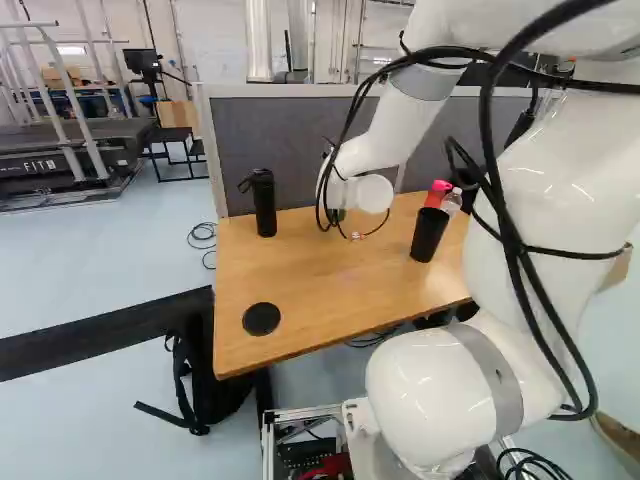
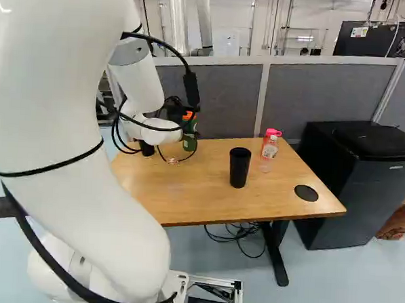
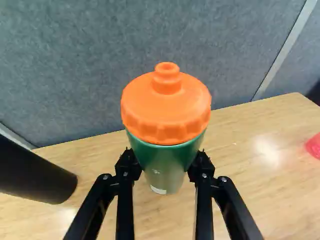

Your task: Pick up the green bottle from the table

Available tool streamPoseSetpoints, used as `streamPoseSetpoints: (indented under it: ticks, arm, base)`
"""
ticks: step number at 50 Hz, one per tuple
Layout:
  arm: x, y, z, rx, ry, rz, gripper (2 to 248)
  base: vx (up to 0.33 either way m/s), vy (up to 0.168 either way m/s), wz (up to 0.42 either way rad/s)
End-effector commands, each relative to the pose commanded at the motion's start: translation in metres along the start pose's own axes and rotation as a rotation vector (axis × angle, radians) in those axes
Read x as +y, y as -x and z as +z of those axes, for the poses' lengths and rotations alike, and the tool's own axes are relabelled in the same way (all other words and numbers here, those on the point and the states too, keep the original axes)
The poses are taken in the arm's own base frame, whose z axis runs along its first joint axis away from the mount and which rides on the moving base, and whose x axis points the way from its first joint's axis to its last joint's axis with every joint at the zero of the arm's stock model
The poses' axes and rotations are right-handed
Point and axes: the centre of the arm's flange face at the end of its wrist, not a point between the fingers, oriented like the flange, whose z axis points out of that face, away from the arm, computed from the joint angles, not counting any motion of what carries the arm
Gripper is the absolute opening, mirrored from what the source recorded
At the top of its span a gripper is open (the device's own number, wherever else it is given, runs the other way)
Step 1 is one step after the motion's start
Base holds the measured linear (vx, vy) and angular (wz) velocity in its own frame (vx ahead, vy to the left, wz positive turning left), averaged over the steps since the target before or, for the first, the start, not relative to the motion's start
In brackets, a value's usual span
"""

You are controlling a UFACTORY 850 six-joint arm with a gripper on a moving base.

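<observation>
The gripper [image 2: 176, 112] grips the green bottle [image 3: 166, 162], its pads hidden from view.

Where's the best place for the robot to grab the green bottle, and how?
Probably around its green body, just under the orange lid, squeezing from both sides. The body is round and the bottle stands upright, so its sides look easy to hold. I'd come from the robot's side, because the grey divider stands behind it.

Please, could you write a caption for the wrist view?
Green bottle with orange cap at the gripper, grey partition behind.
</observation>
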Motion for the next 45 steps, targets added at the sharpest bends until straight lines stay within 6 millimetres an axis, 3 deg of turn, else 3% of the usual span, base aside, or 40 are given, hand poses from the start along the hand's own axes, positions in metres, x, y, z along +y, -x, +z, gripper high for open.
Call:
streamPoseSetpoints:
  ticks: [27,45]
  arm:
    - [-0.018,0.008,-0.057,0.05,-0.065,-0.022,44]
    - [-0.015,0.012,-0.061,0.055,-0.064,-0.027,44]
  base:
    - [0.0,0.0,0.0]
    - [0.0,0.0,0.0]
